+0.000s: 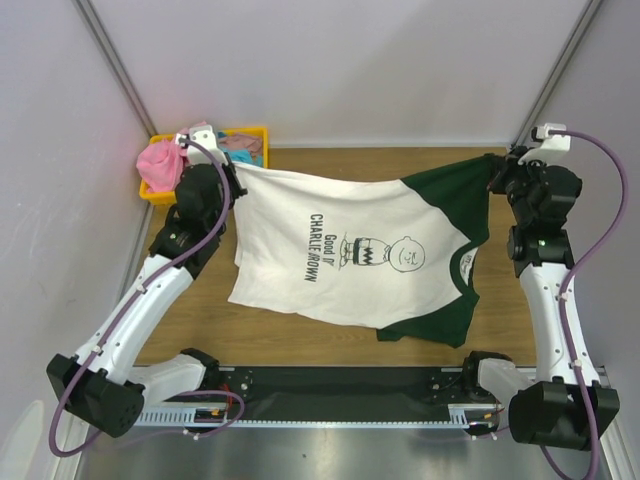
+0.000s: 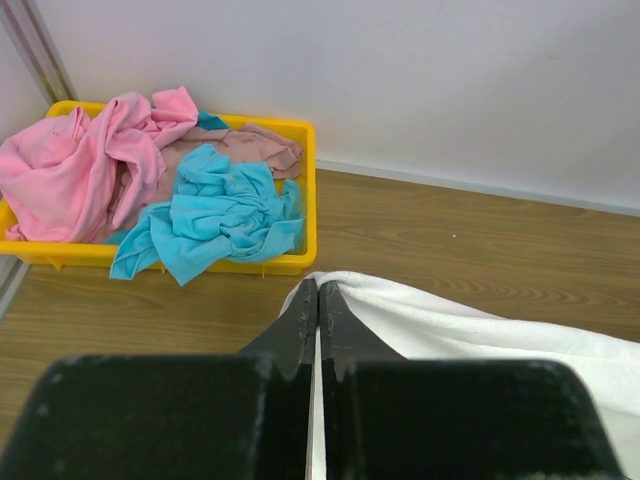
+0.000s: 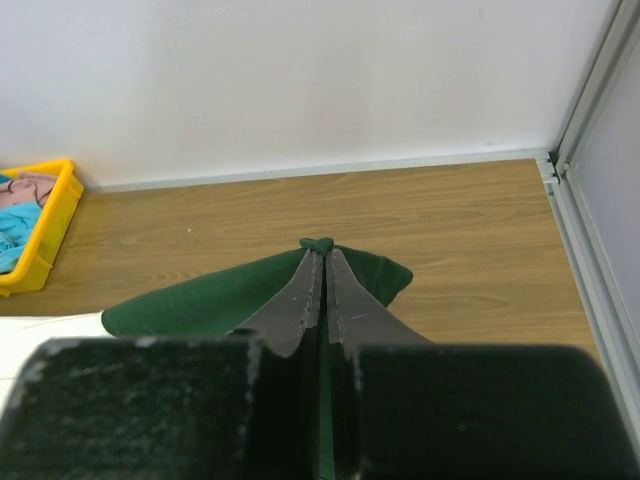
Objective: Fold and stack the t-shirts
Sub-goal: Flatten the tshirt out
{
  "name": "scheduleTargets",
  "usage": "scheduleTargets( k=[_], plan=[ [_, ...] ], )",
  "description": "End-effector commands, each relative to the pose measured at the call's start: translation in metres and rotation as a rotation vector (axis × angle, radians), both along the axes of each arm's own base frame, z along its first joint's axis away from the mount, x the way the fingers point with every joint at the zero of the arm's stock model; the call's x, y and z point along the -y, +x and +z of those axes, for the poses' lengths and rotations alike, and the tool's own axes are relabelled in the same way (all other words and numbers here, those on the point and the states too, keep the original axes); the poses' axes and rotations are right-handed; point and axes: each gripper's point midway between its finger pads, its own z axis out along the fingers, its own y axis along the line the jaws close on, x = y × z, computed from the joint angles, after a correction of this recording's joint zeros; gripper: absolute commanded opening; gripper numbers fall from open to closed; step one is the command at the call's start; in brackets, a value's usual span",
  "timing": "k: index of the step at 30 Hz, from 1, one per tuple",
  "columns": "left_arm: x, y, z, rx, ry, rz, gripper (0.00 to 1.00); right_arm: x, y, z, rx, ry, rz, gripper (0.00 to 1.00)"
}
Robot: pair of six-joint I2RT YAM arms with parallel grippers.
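Observation:
The white t-shirt point(image 1: 330, 250) with dark green sleeves and a Charlie Brown print hangs stretched between my two arms, its near part draped on the wooden table. My left gripper point(image 1: 232, 172) is shut on the white hem corner point(image 2: 400, 310) at the far left; in the left wrist view my left gripper point(image 2: 318, 288) pinches that white edge. My right gripper point(image 1: 497, 165) is shut on a green sleeve point(image 3: 220, 295) at the far right, and in the right wrist view my right gripper point(image 3: 318, 250) has green cloth poking past its tips. Pink t-shirt point(image 2: 70, 165) and turquoise t-shirt point(image 2: 225, 215) lie crumpled in the tray.
A yellow plastic tray point(image 1: 256, 131) sits at the table's far left corner, just behind my left gripper; its rim point(image 2: 309, 180) shows in the left wrist view. White walls and metal frame posts point(image 3: 590, 120) close in the back and sides.

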Motion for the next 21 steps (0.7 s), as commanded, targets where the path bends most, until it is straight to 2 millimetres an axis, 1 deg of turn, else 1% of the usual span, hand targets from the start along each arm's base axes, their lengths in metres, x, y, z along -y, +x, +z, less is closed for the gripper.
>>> scheduleTargets(
  k=[1,2,4,5,8,9,10,13,14,15,17,18,19,21],
  plan=[
    [-0.003,0.004,0.014,0.054,-0.038,0.011,0.00,-0.002,0.004,0.036,0.112,-0.020,-0.001,0.00],
    [-0.003,0.004,0.013,0.054,-0.039,0.010,0.00,-0.003,0.004,0.043,0.124,-0.022,0.001,0.00],
    [-0.003,0.004,0.014,0.058,-0.040,0.003,0.00,-0.004,0.007,0.047,0.129,-0.025,-0.001,0.00],
    [-0.001,0.004,0.015,0.063,-0.039,-0.009,0.00,-0.004,0.005,0.057,0.149,-0.029,-0.004,0.00],
    [0.000,-0.001,0.023,0.083,-0.044,-0.025,0.00,-0.007,0.002,0.071,0.171,-0.037,0.002,0.00],
    [0.001,-0.002,0.027,0.091,-0.045,-0.036,0.01,-0.008,-0.001,0.080,0.186,-0.041,0.003,0.00],
    [-0.001,-0.007,0.035,0.111,-0.052,-0.038,0.00,-0.010,-0.003,0.086,0.197,-0.044,0.007,0.00],
    [-0.003,-0.014,0.047,0.144,-0.057,-0.046,0.00,-0.013,-0.013,0.108,0.238,-0.054,0.005,0.00],
    [-0.004,-0.020,0.055,0.164,-0.062,-0.050,0.00,-0.014,-0.017,0.116,0.253,-0.057,0.003,0.00],
    [-0.005,-0.022,0.060,0.175,-0.065,-0.052,0.00,-0.015,-0.023,0.129,0.275,-0.061,0.004,0.00],
    [-0.006,-0.028,0.068,0.192,-0.066,-0.060,0.00,-0.018,-0.031,0.144,0.304,-0.066,0.008,0.00],
    [-0.008,-0.034,0.081,0.219,-0.073,-0.066,0.00,-0.020,-0.040,0.164,0.348,-0.077,0.006,0.00],
    [-0.008,-0.036,0.086,0.230,-0.073,-0.072,0.00,-0.021,-0.044,0.165,0.337,-0.078,0.008,0.00],
    [-0.010,-0.047,0.106,0.271,-0.082,-0.083,0.00,-0.025,-0.055,0.180,0.366,-0.087,0.017,0.00]
  ],
)
